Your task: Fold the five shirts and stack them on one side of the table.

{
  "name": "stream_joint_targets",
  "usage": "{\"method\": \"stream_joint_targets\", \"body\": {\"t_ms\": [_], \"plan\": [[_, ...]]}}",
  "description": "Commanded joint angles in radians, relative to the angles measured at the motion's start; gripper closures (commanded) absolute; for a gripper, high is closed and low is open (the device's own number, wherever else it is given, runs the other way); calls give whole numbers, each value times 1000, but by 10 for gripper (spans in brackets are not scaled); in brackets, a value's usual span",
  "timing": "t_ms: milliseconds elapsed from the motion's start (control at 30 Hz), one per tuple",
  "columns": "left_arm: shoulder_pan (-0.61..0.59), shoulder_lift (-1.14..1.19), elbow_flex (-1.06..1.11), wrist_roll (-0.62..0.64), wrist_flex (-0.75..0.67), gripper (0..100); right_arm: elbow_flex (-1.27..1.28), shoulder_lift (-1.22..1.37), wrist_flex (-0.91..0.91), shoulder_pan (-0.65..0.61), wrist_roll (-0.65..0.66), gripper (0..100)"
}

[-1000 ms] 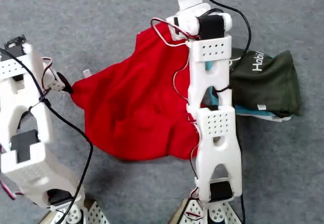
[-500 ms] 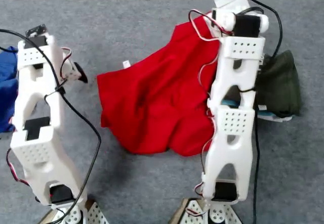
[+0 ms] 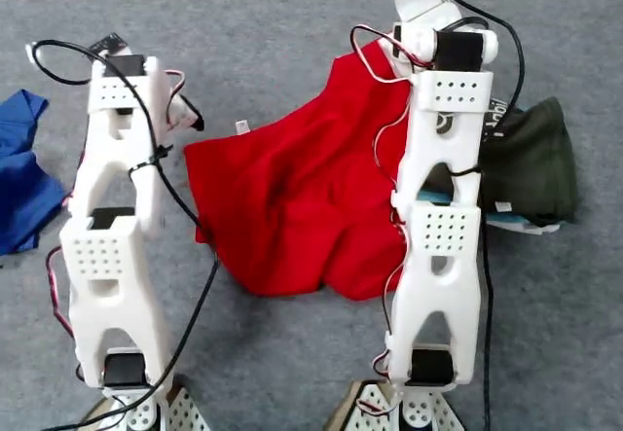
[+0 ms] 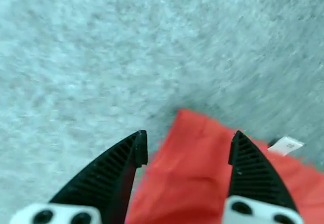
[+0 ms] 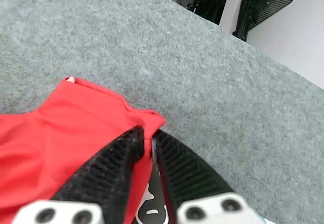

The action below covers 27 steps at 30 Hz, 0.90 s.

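Fingers [image 4: 129, 158] of the left gripper [image 4: 188, 145] are spread wide apart with nothing clamped between them. They are poised over one corner of the red cloth shirt [image 3: 292, 197]. Fingers [image 5: 116, 155] of the right gripper [image 5: 148, 142] are pressed together on the far edge of the same shirt.

The shirt is laid out wrinkled between the two arms, and its right side is covered by the right arm. A small white label [image 4: 286, 144] is seen at the shirt's edge, near the left gripper.

A folded dark green shirt [image 3: 535, 159] is noted just beside the red one, on its right. It is stacked on teal and white garments [image 3: 506, 219]. A crumpled blue shirt [image 3: 19, 188] is recorded at the left edge, well apart from the red shirt.

All items are supported by the grey felt-like table cover [image 3: 243, 42].
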Motion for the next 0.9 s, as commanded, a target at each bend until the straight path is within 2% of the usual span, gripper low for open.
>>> {"method": "stream_joint_targets", "body": {"t_ms": [0, 267, 467, 867], "plan": [[37, 18, -91, 78, 17, 736, -38, -2, -20, -16, 9, 994], [28, 142, -226, 212, 126, 756, -38, -2, -20, -16, 9, 994], [25, 240, -341, 216, 172, 845, -38, -2, -20, -18, 9, 994], [26, 334, -437, 218, 190, 850, -38, -2, -20, -18, 9, 994]]}}
